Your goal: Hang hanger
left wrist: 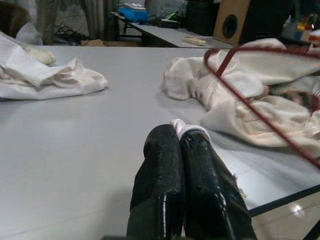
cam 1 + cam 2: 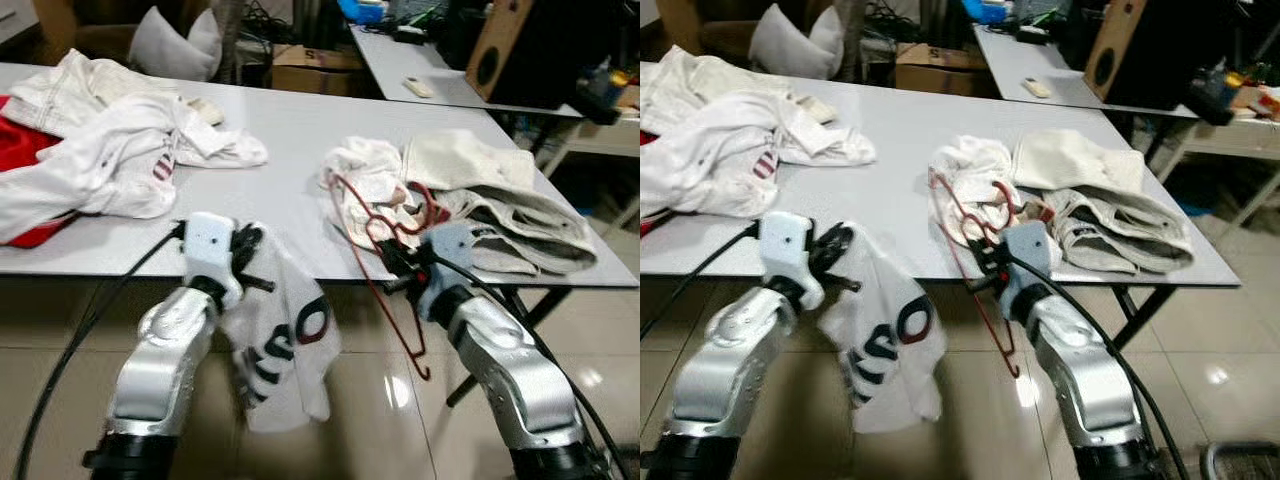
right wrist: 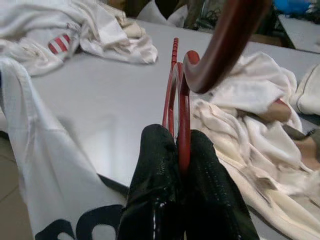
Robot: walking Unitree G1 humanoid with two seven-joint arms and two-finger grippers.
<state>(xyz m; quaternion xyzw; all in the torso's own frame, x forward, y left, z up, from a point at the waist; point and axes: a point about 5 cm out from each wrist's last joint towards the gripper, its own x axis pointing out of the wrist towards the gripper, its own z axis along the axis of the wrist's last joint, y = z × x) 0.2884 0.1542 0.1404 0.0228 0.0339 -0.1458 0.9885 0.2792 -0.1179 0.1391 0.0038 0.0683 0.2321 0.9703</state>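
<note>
A thin red hanger (image 3: 182,100) is pinched in my right gripper (image 2: 395,262), which is shut on it at the front edge of the grey table (image 2: 270,150). The hanger's upper part lies over a cream clothing heap, and its lower end dangles below the table edge. My left gripper (image 2: 250,255), also at the front edge, is shut on a white shirt (image 2: 285,350) with black and red lettering. The shirt hangs down between my two arms toward the floor. White fabric (image 1: 187,127) pokes out between the left fingertips.
Crumpled cream garments (image 2: 480,200) cover the table's right side. White clothes with a red one (image 2: 90,160) lie at its left. Behind stand a second table (image 2: 400,60), a wooden speaker (image 2: 500,50), a cardboard box (image 2: 310,65) and a pillow (image 2: 175,45). Glossy tile floor lies below.
</note>
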